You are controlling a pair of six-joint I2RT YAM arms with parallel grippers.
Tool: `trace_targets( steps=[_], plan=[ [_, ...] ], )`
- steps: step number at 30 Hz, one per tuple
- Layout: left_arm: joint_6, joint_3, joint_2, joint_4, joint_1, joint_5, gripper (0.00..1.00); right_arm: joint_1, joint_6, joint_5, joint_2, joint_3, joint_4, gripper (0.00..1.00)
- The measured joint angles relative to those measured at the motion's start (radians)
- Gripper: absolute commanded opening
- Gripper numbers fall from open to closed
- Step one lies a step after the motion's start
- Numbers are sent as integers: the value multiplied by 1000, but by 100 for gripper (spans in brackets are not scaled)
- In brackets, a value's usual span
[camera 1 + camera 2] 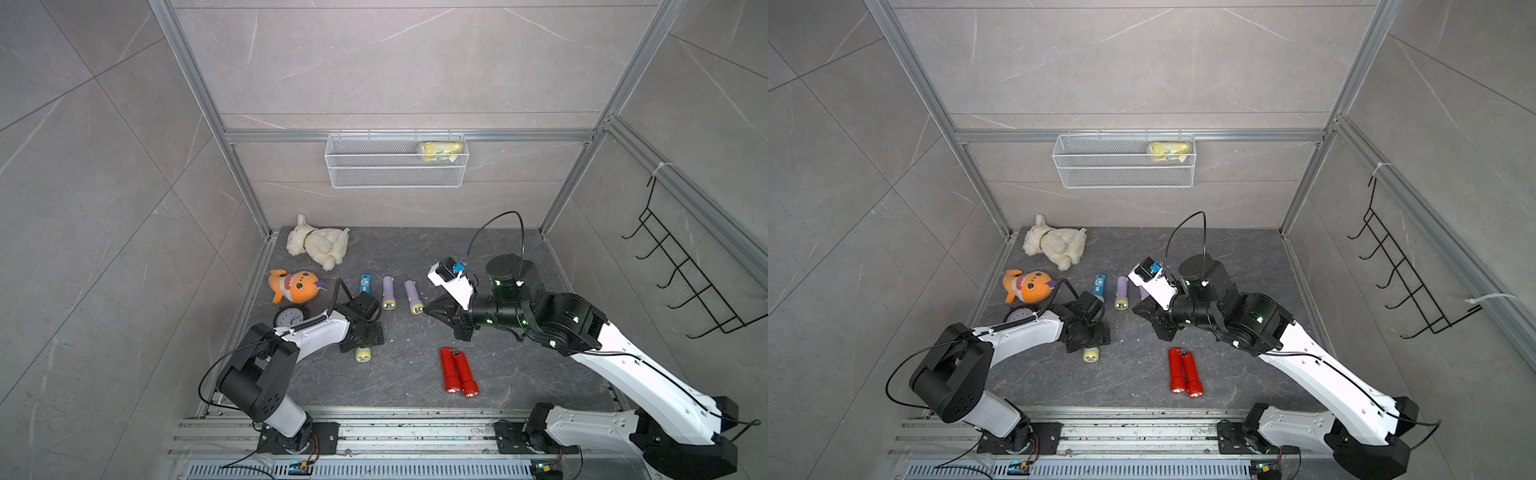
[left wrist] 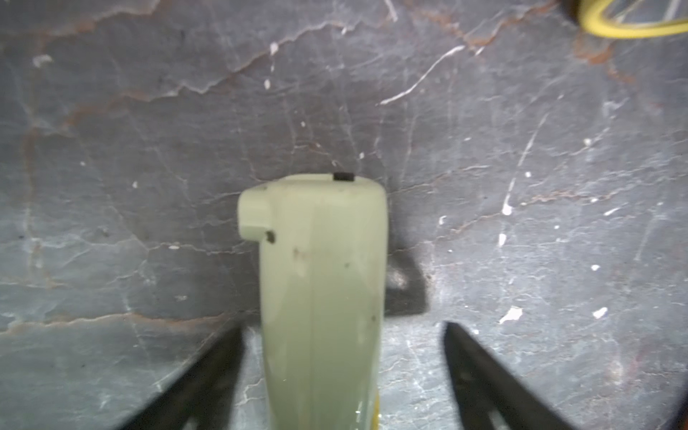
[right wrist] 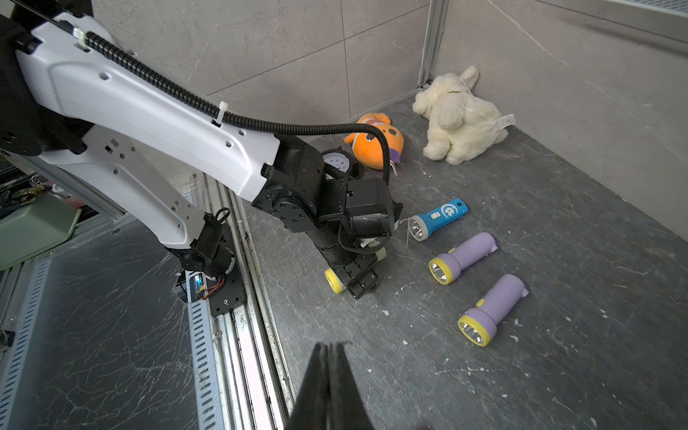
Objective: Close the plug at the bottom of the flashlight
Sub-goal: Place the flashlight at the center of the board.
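A pale green flashlight (image 2: 322,298) with a yellow head (image 1: 363,354) lies on the dark stone floor. My left gripper (image 2: 342,327) is low over it and open. Its two black fingers (image 2: 480,376) stand on either side of the body with a gap on each side. The flashlight's bottom end (image 2: 316,190) points away from the wrist camera; its plug looks flush, with a small tab at one side. My right gripper (image 3: 329,344) is shut and empty, hovering over the floor near the purple flashlights (image 1: 413,296). Both top views show the left gripper (image 1: 1088,332) above the flashlight's body.
Two purple flashlights (image 3: 461,257) (image 3: 491,309) and a blue one (image 1: 365,284) lie behind the left gripper. Two red flashlights (image 1: 457,372) lie at the front middle. A clock (image 1: 289,318), an orange plush (image 1: 293,286) and a white plush (image 1: 318,245) sit at left. A wire basket (image 1: 397,178) hangs on the back wall.
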Motion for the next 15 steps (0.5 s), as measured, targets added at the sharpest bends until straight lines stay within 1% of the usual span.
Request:
trace_targets(
  steps=[4,8,10,12,15],
  plan=[
    [-8,-18,-24,-23,0,-6,100,0,0,-3,14,0,0,8],
    [-2,-14,-93,-108,-5,-46,100,0,0,-4,29,0,0,8],
    [13,25,-140,-176,-16,-89,100,0,0,-3,40,0,-3,9],
    [40,103,-190,-226,-30,-134,100,0,1,-2,54,3,-11,11],
    [104,216,-249,-220,-53,-159,100,0,5,13,77,16,-25,11]
  ],
)
